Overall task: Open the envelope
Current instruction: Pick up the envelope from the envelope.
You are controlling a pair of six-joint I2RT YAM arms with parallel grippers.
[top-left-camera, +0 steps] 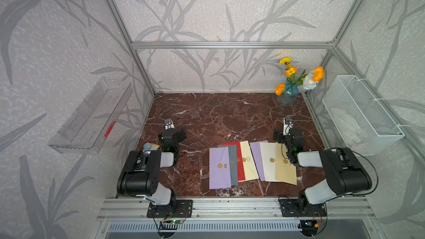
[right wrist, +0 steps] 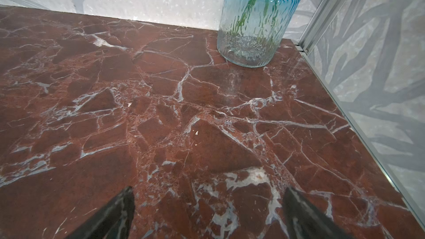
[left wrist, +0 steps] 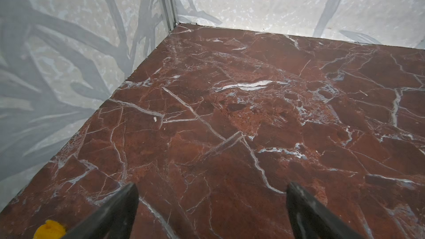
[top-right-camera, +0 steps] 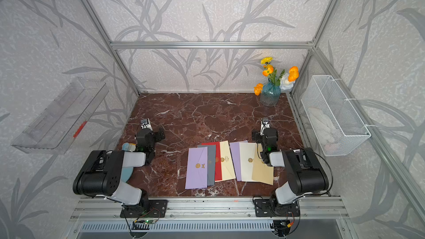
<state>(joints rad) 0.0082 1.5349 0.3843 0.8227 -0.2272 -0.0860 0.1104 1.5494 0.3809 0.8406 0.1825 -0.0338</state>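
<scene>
The right hand [right wrist: 208, 191], spread wide and empty like the left hand [left wrist: 211, 189], is nearer: in a top view the envelopes [top-left-camera: 268, 162] lie fanned at its 7 o'clock by the worktop's [top-left-camera: 207, 116] front edge, long axes 12-to-6, flaps shut under gold seals [top-left-camera: 220, 165].

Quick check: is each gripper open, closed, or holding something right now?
Left gripper: open, holding nothing.
Right gripper: open, holding nothing.
</scene>
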